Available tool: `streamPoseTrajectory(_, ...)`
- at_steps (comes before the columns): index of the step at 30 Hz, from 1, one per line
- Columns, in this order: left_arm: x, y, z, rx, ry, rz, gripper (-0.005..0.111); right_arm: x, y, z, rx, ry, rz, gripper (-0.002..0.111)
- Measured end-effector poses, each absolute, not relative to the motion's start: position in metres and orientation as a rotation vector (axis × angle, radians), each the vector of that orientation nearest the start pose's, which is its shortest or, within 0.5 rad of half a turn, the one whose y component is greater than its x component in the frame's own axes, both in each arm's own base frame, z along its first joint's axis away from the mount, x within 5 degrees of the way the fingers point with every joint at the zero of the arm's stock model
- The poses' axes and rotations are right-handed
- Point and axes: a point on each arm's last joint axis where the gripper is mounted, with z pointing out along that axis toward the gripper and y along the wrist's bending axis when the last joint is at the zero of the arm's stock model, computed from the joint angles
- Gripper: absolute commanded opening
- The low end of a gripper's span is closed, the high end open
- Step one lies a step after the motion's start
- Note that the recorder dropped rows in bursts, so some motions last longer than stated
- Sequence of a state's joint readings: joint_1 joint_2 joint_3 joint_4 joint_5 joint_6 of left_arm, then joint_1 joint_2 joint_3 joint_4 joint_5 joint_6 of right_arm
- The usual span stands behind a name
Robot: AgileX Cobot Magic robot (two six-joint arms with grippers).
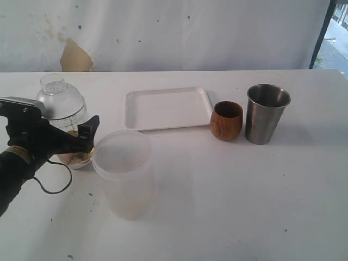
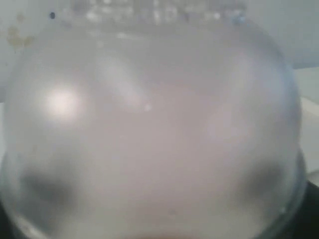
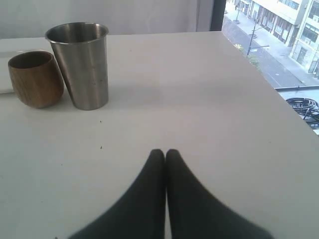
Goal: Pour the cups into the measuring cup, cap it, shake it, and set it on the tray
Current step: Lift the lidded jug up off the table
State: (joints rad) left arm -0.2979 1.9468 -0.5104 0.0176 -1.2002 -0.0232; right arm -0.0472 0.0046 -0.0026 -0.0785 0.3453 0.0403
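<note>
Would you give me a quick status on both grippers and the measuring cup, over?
Left gripper open around capped measuring cup, standing on table. Right gripper shut, empty. Frosted tub close beside cup.

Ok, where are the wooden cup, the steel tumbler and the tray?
wooden cup [image 1: 227, 120], exterior view, front of its rounded wall.
steel tumbler [image 1: 265, 117], exterior view, middle of its side wall.
tray [image 1: 168, 109], exterior view, bare floor.

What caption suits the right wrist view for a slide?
Shut right gripper above the white table; wooden cup and steel tumbler stand upright beyond.
</note>
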Motion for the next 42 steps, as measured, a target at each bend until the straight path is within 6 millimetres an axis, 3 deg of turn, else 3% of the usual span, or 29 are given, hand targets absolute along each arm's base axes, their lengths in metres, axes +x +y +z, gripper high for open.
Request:
streamPoseTrajectory(2, 0.292, -0.092, 0.118, 0.26, 1.704, -0.251, 0.102, 0.053, -0.005, 0.183, 0.031, 1.83, -0.081, 0.0)
streamPoseTrajectory(4, 0.292, -0.092, 0.118, 0.266, 1.703, -0.254, 0.092, 0.053, -0.005, 0.183, 0.031, 1.83, -0.081, 0.0)
streamPoseTrajectory(10, 0.292, -0.092, 0.118, 0.262, 1.702, -0.255, 0.033, 0.053, -0.005, 0.183, 0.031, 1.83, -0.081, 0.0)
streamPoseTrajectory(14, 0.292, -0.093, 0.118, 0.267, 1.702, -0.257, 0.001, 0.053, -0.005, 0.183, 0.031, 1.83, -0.081, 0.0)
streamPoseTrajectory(21, 0.292, -0.093, 0.121, 0.272, 1.71, -0.257, 0.0, 0.053, -0.005, 0.183, 0.031, 1.83, -0.081, 0.0)
streamPoseTrajectory(25, 0.29, -0.092, 0.132, 0.268, 1.723, -0.259, 0.0, 0.053, -0.005, 0.183, 0.031, 1.83, -0.081, 0.0)
streamPoseTrajectory(32, 0.284, -0.092, 0.195, 0.208, 1.558, -0.334, 0.0, 0.053, -0.005, 0.183, 0.031, 1.83, -0.081, 0.0)
streamPoseTrajectory(37, 0.289, -0.116, 0.229, 0.474, 1.603, -0.333, 0.0, 0.053, -0.005, 0.183, 0.031, 1.83, -0.081, 0.0)
streamPoseTrajectory(42, 0.298, -0.1, 0.244, 0.274, 1.615, -0.377, 0.0, 0.053, -0.005, 0.183, 0.031, 1.83, -0.081, 0.0)
